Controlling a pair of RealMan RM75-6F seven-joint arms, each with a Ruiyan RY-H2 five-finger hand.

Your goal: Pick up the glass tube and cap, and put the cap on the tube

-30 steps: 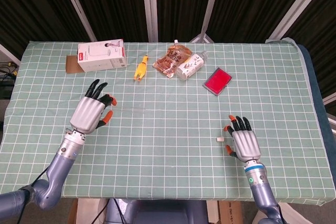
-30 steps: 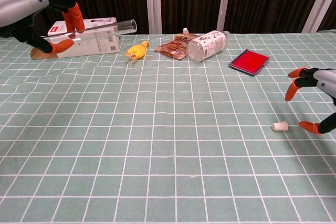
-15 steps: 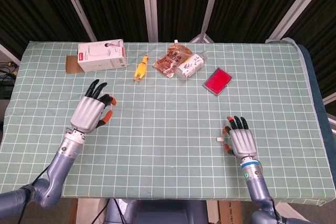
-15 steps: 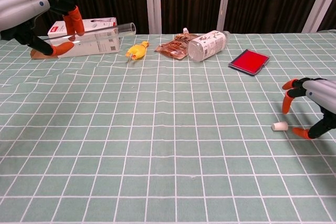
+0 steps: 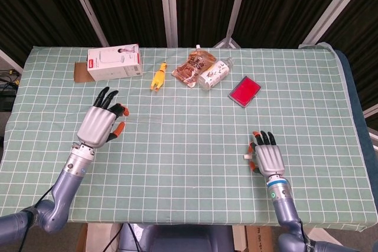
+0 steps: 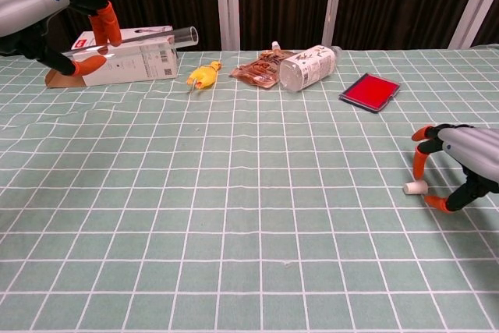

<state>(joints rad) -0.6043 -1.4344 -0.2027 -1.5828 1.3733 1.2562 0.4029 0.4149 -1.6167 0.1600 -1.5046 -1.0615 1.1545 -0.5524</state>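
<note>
My left hand (image 6: 47,13) (image 5: 100,123) holds the clear glass tube (image 6: 152,40) between thumb and fingers, raised above the left of the table; the tube lies roughly level and points right. In the head view the tube (image 5: 144,122) is only a faint line. The small white cap (image 6: 415,187) (image 5: 247,157) lies on its side on the cloth at the right. My right hand (image 6: 460,165) (image 5: 267,157) hovers over it, orange fingertips spread on either side of the cap, not closed on it.
Along the far edge of the green checked cloth (image 5: 189,146) lie a white box (image 5: 114,62), a yellow rubber chicken (image 5: 158,77), a snack pouch (image 5: 191,67), a plastic bottle (image 5: 214,74) and a red case (image 5: 244,91).
My right hand has moved left and down toward the cap, its fingertips now straddling it. My left hand has shifted slightly left with the tube.
</note>
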